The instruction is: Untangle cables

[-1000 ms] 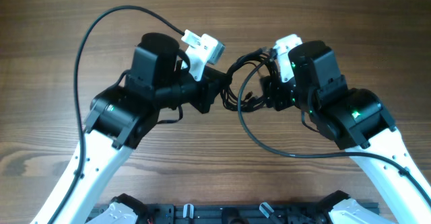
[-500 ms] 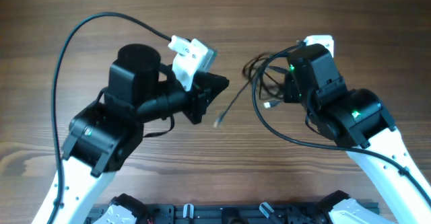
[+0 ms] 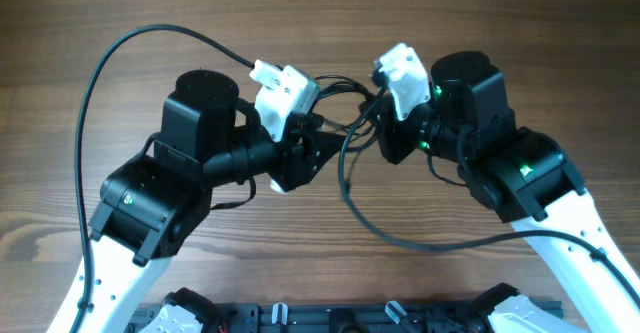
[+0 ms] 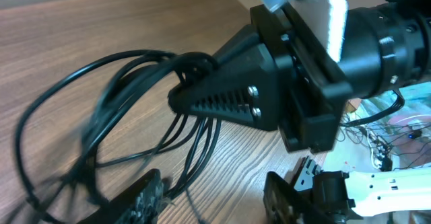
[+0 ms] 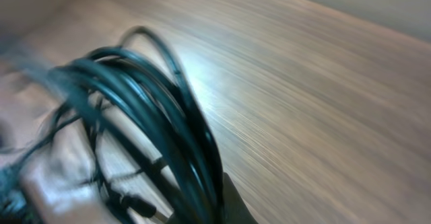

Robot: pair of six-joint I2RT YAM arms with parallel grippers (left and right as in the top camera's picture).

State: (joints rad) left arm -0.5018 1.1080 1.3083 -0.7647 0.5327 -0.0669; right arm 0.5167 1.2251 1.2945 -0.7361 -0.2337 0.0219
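A tangle of thin black cables (image 3: 340, 125) hangs between my two grippers over the middle of the wooden table, and the right arm's own camera cable loops toward the front. My right gripper (image 3: 378, 138) is shut on the bundle. The left wrist view has its black ribbed fingers (image 4: 222, 103) pinching the strands (image 4: 101, 116). My left gripper (image 3: 318, 151) faces it at close range and is open (image 4: 215, 202), with a few strands running by its left finger (image 4: 138, 198). The right wrist view is blurred, with the coil (image 5: 161, 103) running down into my right gripper (image 5: 215, 207).
The bare wooden table (image 3: 520, 33) stretches behind and to both sides. The left arm's own camera cable (image 3: 110, 63) arcs high over its left side. A black rail (image 3: 340, 318) runs along the front edge. Clutter off the table shows at the right (image 4: 384, 143).
The arms had pulled apart, the right one carrying the bundle; now they are back together at the centre. My left gripper has opened, and the right one has shut on the cables.
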